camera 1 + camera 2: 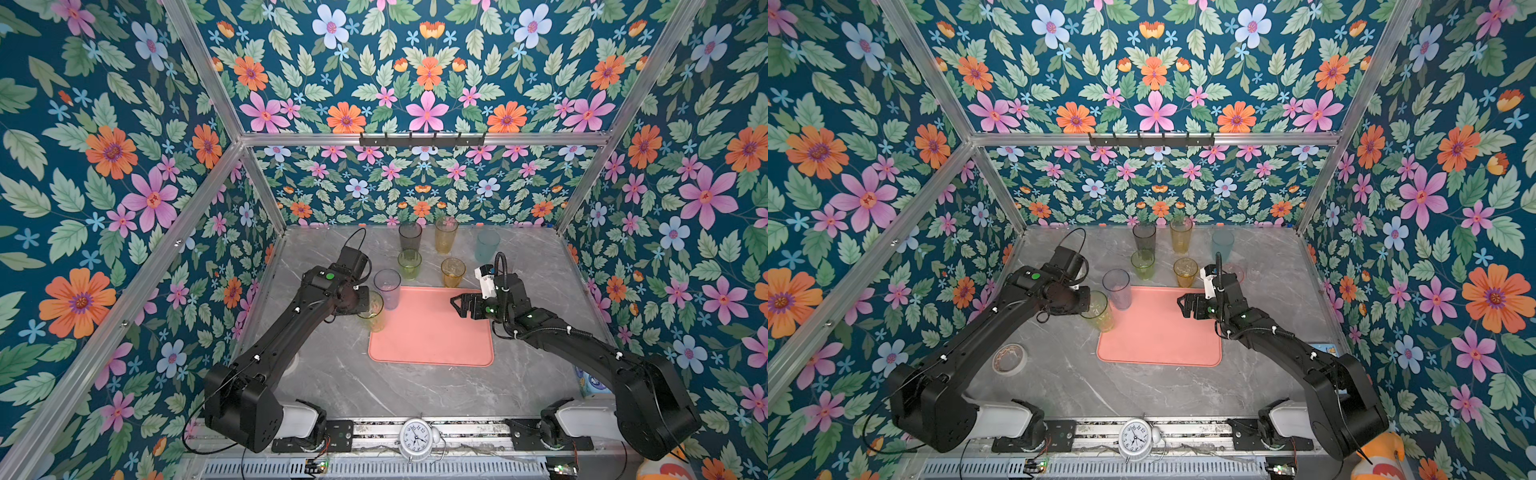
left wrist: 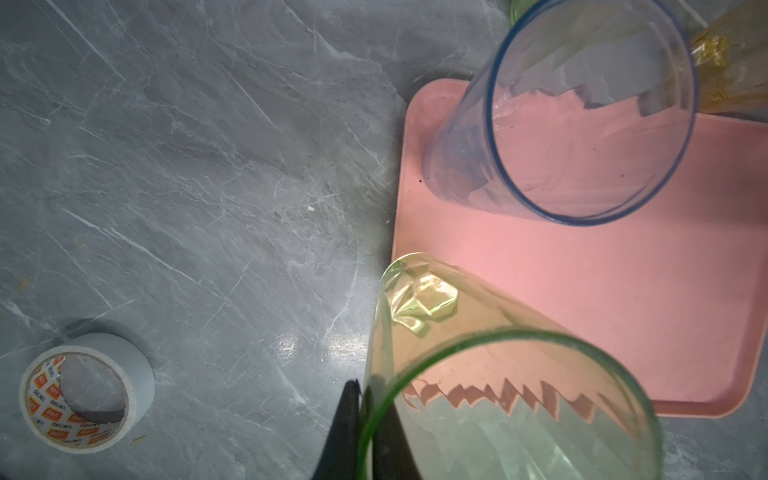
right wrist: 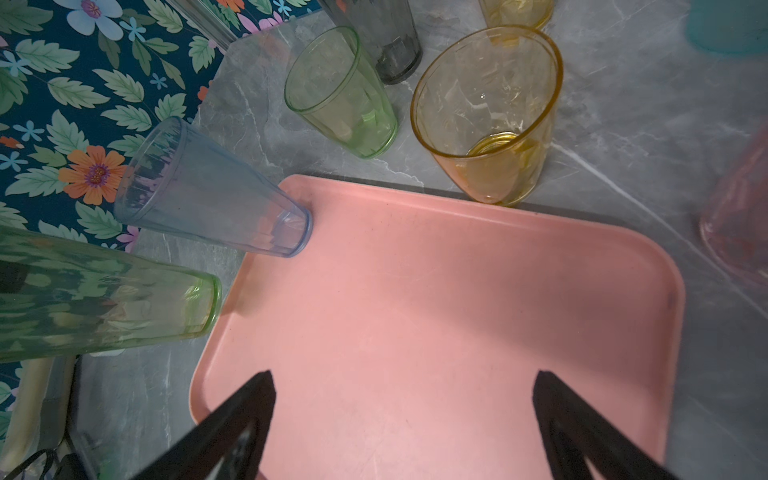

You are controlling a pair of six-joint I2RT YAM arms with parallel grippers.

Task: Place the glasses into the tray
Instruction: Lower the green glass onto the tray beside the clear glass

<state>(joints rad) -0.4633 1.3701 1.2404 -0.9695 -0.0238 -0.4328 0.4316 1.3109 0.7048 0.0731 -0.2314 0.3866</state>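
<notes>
Both top views show the grey worktop [image 1: 332,374] with the pink tray [image 1: 432,340] in the middle, where both arms can reach it. The right tool [image 3: 403,376] hangs over the tray with its jaws spread wide and nothing in them, likely ready to fetch a glass. The left tool [image 2: 365,399] is pinched tight on the rim of the tall green glass [image 1: 374,318], one finger inside and one outside, so the glass hangs mouth up. Its bottom is right at the tray's left edge; I cannot tell if it has touched down. A tall pale blue glass [image 1: 387,289] stands in the tray's far left corner. The short green glass [image 1: 409,264] and short amber glass [image 1: 453,272] wait on the worktop just behind the tray. A tape roll [image 2: 87,392] lies off to the left, out of the way.
</notes>
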